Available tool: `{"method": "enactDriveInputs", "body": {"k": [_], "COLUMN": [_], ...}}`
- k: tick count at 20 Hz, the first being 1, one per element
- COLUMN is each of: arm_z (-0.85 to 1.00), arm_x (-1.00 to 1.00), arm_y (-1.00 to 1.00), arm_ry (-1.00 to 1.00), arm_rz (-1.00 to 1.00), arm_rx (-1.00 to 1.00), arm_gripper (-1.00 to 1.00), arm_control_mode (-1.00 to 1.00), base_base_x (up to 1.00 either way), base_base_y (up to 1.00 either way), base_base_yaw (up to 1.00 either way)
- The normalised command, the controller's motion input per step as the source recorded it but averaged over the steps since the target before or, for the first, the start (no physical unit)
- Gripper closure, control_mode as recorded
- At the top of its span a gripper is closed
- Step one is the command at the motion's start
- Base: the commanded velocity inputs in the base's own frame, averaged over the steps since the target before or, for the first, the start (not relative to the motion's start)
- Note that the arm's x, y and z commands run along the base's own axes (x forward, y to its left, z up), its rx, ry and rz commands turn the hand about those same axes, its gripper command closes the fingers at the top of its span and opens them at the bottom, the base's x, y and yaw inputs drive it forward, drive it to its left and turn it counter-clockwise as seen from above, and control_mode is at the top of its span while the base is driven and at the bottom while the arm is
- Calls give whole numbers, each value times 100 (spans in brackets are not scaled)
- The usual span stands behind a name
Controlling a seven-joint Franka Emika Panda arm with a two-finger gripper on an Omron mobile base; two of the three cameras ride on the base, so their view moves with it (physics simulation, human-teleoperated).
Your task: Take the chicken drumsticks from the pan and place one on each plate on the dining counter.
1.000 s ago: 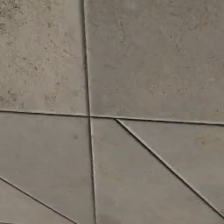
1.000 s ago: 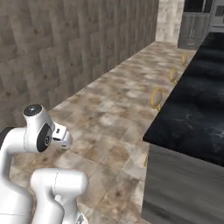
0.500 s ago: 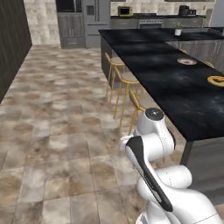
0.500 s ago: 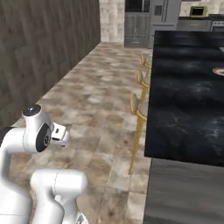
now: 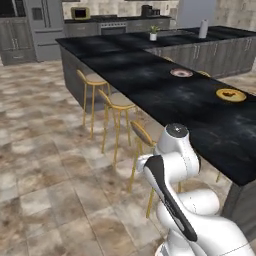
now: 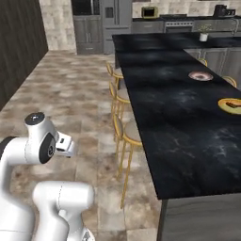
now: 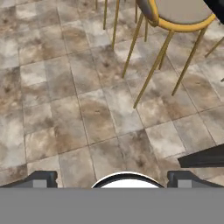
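The dining counter is a long black marble slab running away to the right. On it stand two plates. The red-brown-rimmed plate lies farther off. On the nearer yellow-orange-rimmed plate lies a small dark-brown piece that looks like a drumstick. The pan is out of view. My arm is folded close over the base, well short of the counter. My gripper hangs open over floor tiles, its fingertips wide apart with nothing between them.
Yellow-legged bar stools line the counter's near side. A second counter with a small potted plant and a tall white bottle runs behind. Fridge and cabinets stand at the back. Open tiled floor lies to the left.
The whole picture has swung as the base turned: first floor and wall, now the counter with both plates. The arm has kept its folded pose and the gripper has stayed open.
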Motion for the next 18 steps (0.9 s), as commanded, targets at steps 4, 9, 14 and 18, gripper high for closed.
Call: {"method": "enactDriveInputs", "body": {"k": [4, 9, 14, 18], "arm_z": [0, 0, 0, 0], "arm_x": [0, 0, 0, 0], "arm_y": [0, 0, 0, 0], "arm_ry": [0, 0, 0, 0], "arm_rz": [0, 0, 0, 0], "arm_rx": [0, 0, 0, 0], "arm_gripper": [-100, -100, -100, -100], "arm_control_mode": [100, 100, 100, 100], "base_base_x": [69, 57, 62, 79], "base_base_y": [94, 100, 100, 91], "base_base_yaw": [-9, 0, 0, -8]}}
